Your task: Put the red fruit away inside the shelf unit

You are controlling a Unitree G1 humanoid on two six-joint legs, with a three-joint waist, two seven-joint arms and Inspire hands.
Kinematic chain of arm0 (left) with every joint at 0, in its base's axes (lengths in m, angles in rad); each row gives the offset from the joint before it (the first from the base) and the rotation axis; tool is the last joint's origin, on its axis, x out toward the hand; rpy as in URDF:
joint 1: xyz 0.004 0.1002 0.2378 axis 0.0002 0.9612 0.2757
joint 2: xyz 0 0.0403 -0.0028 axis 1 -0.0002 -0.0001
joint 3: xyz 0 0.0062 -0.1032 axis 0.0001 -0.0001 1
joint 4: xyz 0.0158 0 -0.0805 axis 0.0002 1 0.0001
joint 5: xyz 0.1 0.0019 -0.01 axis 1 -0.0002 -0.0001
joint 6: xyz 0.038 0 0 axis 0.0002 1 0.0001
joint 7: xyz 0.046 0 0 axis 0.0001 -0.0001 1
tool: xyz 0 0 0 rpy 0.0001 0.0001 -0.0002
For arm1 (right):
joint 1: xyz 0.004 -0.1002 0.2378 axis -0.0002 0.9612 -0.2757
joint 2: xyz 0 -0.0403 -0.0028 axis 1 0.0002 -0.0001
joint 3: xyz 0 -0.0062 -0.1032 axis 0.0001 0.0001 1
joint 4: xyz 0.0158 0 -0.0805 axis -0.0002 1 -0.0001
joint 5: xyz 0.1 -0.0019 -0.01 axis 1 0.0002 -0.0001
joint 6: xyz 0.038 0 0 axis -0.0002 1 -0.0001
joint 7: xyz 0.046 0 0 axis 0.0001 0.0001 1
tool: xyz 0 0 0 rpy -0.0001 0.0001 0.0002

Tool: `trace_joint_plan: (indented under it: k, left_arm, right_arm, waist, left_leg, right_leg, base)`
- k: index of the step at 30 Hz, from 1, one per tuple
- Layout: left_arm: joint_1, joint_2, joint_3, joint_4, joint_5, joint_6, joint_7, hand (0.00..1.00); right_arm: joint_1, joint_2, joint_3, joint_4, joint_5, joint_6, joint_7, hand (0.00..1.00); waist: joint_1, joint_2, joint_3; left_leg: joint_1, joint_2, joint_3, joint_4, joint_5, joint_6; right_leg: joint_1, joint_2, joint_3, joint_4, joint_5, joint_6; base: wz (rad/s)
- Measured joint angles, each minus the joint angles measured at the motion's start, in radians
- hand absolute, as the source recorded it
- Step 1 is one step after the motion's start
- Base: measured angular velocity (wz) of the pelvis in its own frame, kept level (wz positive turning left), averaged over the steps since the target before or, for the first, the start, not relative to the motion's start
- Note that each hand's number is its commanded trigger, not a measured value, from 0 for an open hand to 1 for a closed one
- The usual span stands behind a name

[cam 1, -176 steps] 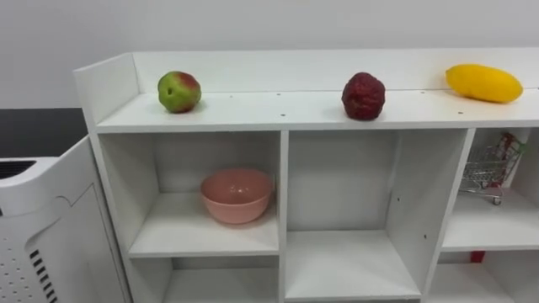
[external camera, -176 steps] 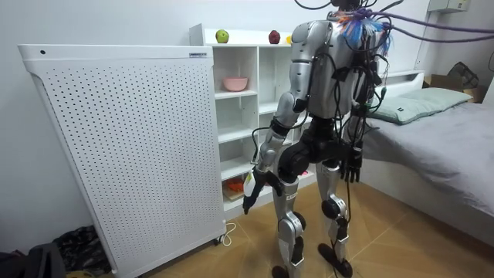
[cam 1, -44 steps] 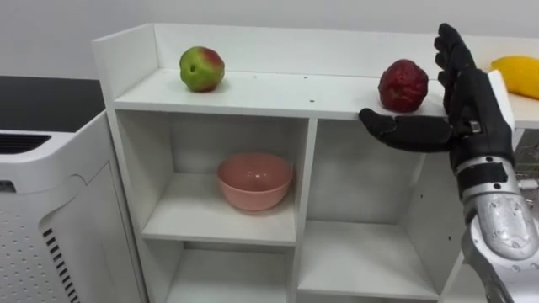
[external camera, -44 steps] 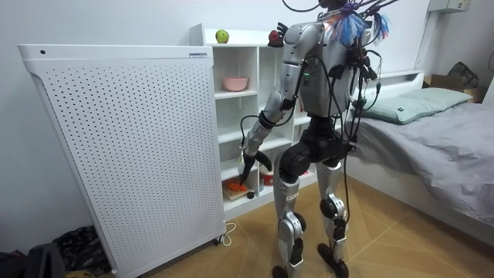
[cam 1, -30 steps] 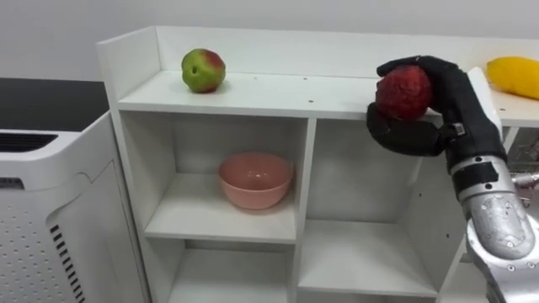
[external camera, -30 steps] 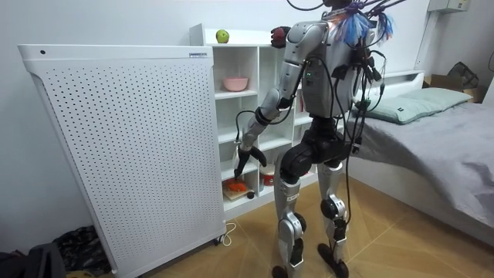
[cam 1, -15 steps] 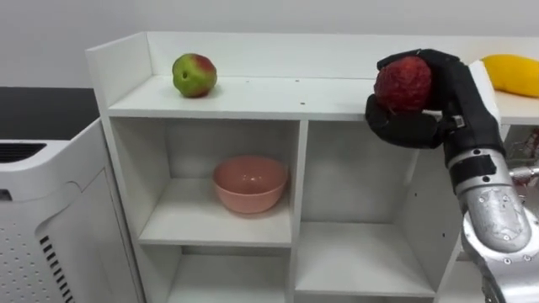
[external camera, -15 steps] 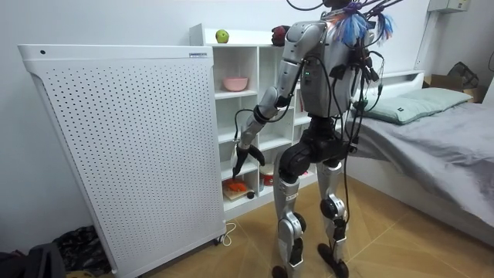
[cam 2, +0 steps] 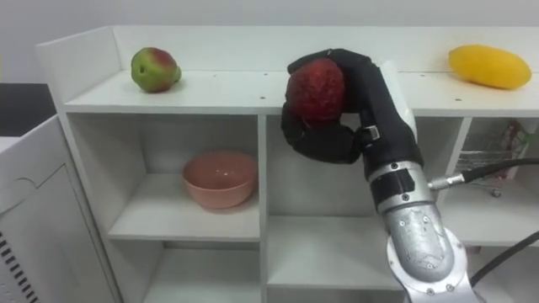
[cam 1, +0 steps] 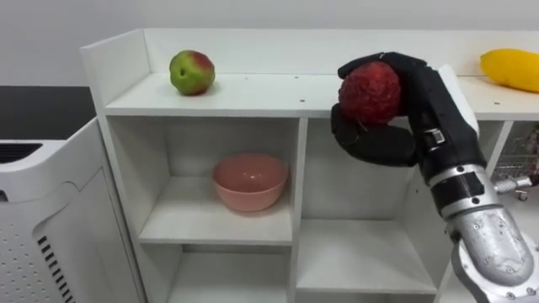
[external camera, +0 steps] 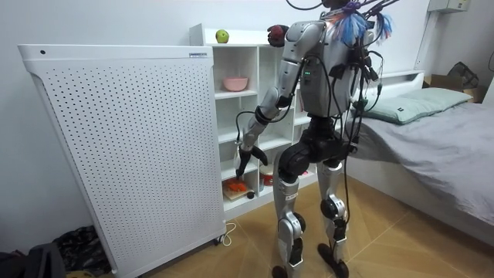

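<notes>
My right hand [cam 1: 383,143] is shut on a dark red bumpy fruit [cam 1: 369,91] and holds it in front of the white closet's top board [cam 1: 253,97], above the middle compartment. A green-red apple [cam 1: 192,72] sits at the left of that board and a yellow mango [cam 1: 511,67] at its right end. A pink bowl [cam 1: 249,181] stands on the left compartment's shelf. In the room view I stand facing the closet, with my left hand [external camera: 245,160] hanging low beside the lower shelves.
A small wire shopping cart [cam 1: 515,167] sits in the right compartment. A white perforated panel [external camera: 116,147] stands close on my left. Something orange [external camera: 235,186] lies on the bottom shelf. A bed [external camera: 432,127] is on my right.
My right hand closed round the red fruit, lifted it off the top board and carried it to the left, out over the board's front edge. The view shifted slightly.
</notes>
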Motion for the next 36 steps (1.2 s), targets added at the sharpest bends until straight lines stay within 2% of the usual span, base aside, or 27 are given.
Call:
trace_joint_plan:
  k: [7, 10, 13, 15, 17, 18, 22, 23, 24, 26, 29, 30, 32, 33, 36]
  left_arm:
    - [0.033, -0.015, -0.001, 0.007, -0.002, -0.001, 0.009, 0.00]
    - [0.040, -0.017, -0.022, 0.009, -0.006, -0.001, 0.032, 0.00]
    - [0.039, -0.017, -0.058, 0.026, -0.027, -0.005, 0.063, 0.00]
    - [0.035, -0.018, -0.083, 0.052, -0.078, -0.018, 0.087, 0.00]
    - [0.032, -0.021, -0.099, 0.080, -0.100, -0.024, 0.103, 0.00]
    - [0.022, -0.022, -0.108, 0.106, -0.124, -0.027, 0.116, 0.00]
    - [0.006, -0.024, -0.131, 0.181, -0.209, -0.034, 0.150, 0.00]
    - [0.004, -0.024, -0.131, 0.184, -0.241, -0.037, 0.156, 0.00]
    - [-0.007, -0.024, -0.130, 0.195, -0.262, -0.046, 0.158, 0.00]
    - [-0.032, -0.024, -0.128, 0.219, -0.277, -0.050, 0.158, 0.00]
    - [-0.058, -0.022, -0.140, 0.235, -0.313, -0.055, 0.160, 0.00]
    - [-0.065, -0.020, -0.148, 0.240, -0.336, -0.055, 0.164, 0.00]
    - [-0.075, -0.022, -0.150, 0.242, -0.388, -0.056, 0.172, 0.00]
    - [-0.083, -0.021, -0.156, 0.242, -0.417, -0.055, 0.177, 0.00]
    - [-0.109, -0.015, -0.167, 0.243, -0.480, -0.055, 0.178, 0.00]
  right_arm:
    - [0.099, 0.010, 0.014, -0.005, 0.000, 0.000, 0.036, 1.00]
    - [0.149, 0.012, 0.047, -0.004, 0.003, 0.004, 0.036, 1.00]
    - [0.173, 0.031, 0.089, 0.015, 0.050, 0.003, 0.044, 1.00]
    - [0.174, 0.056, 0.094, 0.109, 0.126, -0.014, 0.046, 1.00]
    - [0.177, 0.065, 0.100, 0.210, 0.176, -0.016, 0.044, 1.00]
    - [0.175, 0.071, 0.099, 0.277, 0.229, -0.019, 0.043, 1.00]
    - [0.173, 0.101, 0.098, 0.509, 0.308, -0.020, 0.037, 1.00]
    - [0.173, 0.106, 0.098, 0.580, 0.320, -0.020, 0.037, 1.00]
    - [0.168, 0.109, 0.093, 0.637, 0.351, -0.021, 0.044, 1.00]
    - [0.161, 0.112, 0.085, 0.736, 0.406, -0.021, 0.057, 1.00]
    - [0.158, 0.125, 0.079, 0.829, 0.532, -0.019, 0.057, 1.00]
    - [0.141, 0.132, 0.079, 0.855, 0.571, -0.019, 0.058, 1.00]
    - [0.103, 0.133, 0.076, 0.913, 0.664, -0.018, 0.057, 1.00]
    - [0.074, 0.132, 0.069, 0.943, 0.721, -0.018, 0.055, 1.00]
    - [-0.001, 0.131, 0.028, 0.993, 0.839, -0.008, 0.030, 1.00]
  waist:
    - [0.001, 0.012, -0.0055]
    - [0.003, 0.013, -0.0057]
    - [0.000, 0.013, -0.0057]
    - [-0.003, 0.010, -0.0038]
    - [-0.005, 0.006, -0.0014]
    - [-0.006, 0.006, 0.0025]
    - [-0.024, 0.007, 0.0092]
    - [-0.023, 0.011, 0.0130]
    - [-0.022, 0.016, 0.0214]
    - [-0.020, 0.017, 0.0247]
    - [-0.020, 0.005, 0.0363]
    - [-0.020, -0.003, 0.0433]
    - [-0.022, -0.007, 0.0506]
    - [-0.022, -0.011, 0.0571]
    - [-0.008, -0.012, 0.0602]
  left_leg:
    - [-0.013, 0.001, 0.006, 0.004, 0.000, 0.000]
    - [-0.017, 0.002, 0.007, 0.003, 0.001, 0.001]
    - [-0.037, 0.002, 0.007, 0.009, 0.001, 0.001]
    - [-0.060, 0.002, 0.002, 0.012, 0.004, 0.004]
    - [-0.076, 0.001, 0.000, 0.020, 0.004, 0.004]
    - [-0.100, 0.001, -0.003, 0.033, 0.004, 0.004]
    - [-0.178, -0.003, -0.017, 0.060, 0.012, 0.007]
    - [-0.215, -0.003, -0.018, 0.080, 0.012, 0.007]
    - [-0.256, -0.004, -0.018, 0.102, 0.012, 0.007]
    - [-0.311, -0.010, -0.018, 0.118, 0.018, 0.014]
    - [-0.380, -0.022, -0.008, 0.123, 0.042, 0.019]
    - [-0.413, -0.025, -0.003, 0.136, 0.046, 0.019]
    - [-0.468, -0.030, -0.002, 0.171, 0.046, 0.019]
    - [-0.511, -0.031, -0.002, 0.197, 0.046, 0.019]
    - [-0.630, -0.037, -0.002, 0.259, 0.047, 0.018]
  right_leg:
    - [-0.013, 0.000, 0.001, 0.004, 0.003, -0.002]
    - [-0.022, 0.000, 0.004, 0.006, 0.006, -0.002]
    - [-0.048, -0.001, 0.012, 0.021, 0.006, -0.002]
    - [-0.076, -0.002, 0.012, 0.036, 0.006, -0.003]
    - [-0.094, -0.005, 0.010, 0.042, 0.006, -0.003]
    - [-0.113, -0.006, 0.008, 0.053, 0.006, -0.003]
    - [-0.192, -0.013, -0.002, 0.099, 0.006, -0.003]
    - [-0.234, -0.015, -0.002, 0.125, 0.005, -0.003]
    - [-0.279, -0.020, -0.004, 0.157, 0.004, -0.004]
    - [-0.340, -0.029, -0.004, 0.190, 0.002, -0.007]
    - [-0.432, -0.048, -0.002, 0.235, 0.000, -0.009]
    - [-0.469, -0.054, -0.001, 0.254, -0.002, -0.013]
    - [-0.527, -0.062, 0.001, 0.295, -0.007, -0.018]
    - [-0.572, -0.067, 0.003, 0.325, -0.011, -0.021]
    - [-0.695, -0.079, 0.009, 0.405, -0.022, -0.030]
  base:
    - [0.00]
    - [-0.05]
    - [-0.05]
    - [0.00]
    - [0.02]
    - [0.05]
    - [0.10]
    - [0.04]
    - [0.00]
    - [0.00]
    - [-0.02]
    - [-0.08]
    - [-0.02]
    - [0.06]
    - [0.07]
